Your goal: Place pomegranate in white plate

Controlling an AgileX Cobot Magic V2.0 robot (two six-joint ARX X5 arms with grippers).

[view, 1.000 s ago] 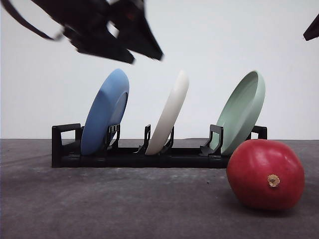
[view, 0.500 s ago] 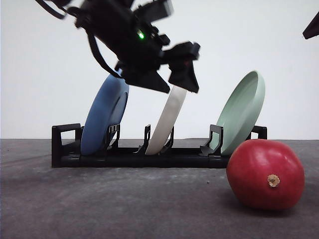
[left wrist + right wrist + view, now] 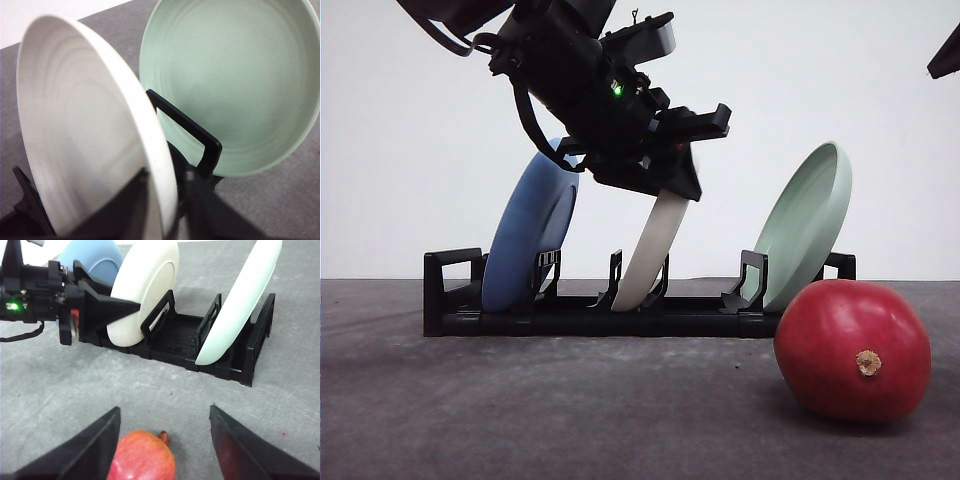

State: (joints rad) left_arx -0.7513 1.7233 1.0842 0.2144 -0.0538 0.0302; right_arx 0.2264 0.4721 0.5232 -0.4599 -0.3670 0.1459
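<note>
The white plate (image 3: pixel 655 245) stands on edge in the middle slot of a black rack (image 3: pixel 570 318). My left gripper (image 3: pixel 682 160) sits on the plate's top rim. In the left wrist view its two fingers (image 3: pixel 137 207) straddle the white plate's (image 3: pixel 85 135) rim closely, so the left gripper (image 3: pixel 166 200) is shut on it. The red pomegranate (image 3: pixel 852 350) rests on the table, in front of the rack's right end. My right gripper (image 3: pixel 165 410) hangs open above the pomegranate (image 3: pixel 142 457), its fingers apart from the fruit.
A blue plate (image 3: pixel 530 230) leans in the left slot and a pale green plate (image 3: pixel 805 225) in the right slot, close beside the white one. The rack's dividers (image 3: pixel 190 132) stand between plates. Grey table (image 3: pixel 570 410) lies in front of the rack.
The left arm came down from high at the left onto the white plate's top rim and its fingers narrowed around it. The pomegranate and the other plates have not moved.
</note>
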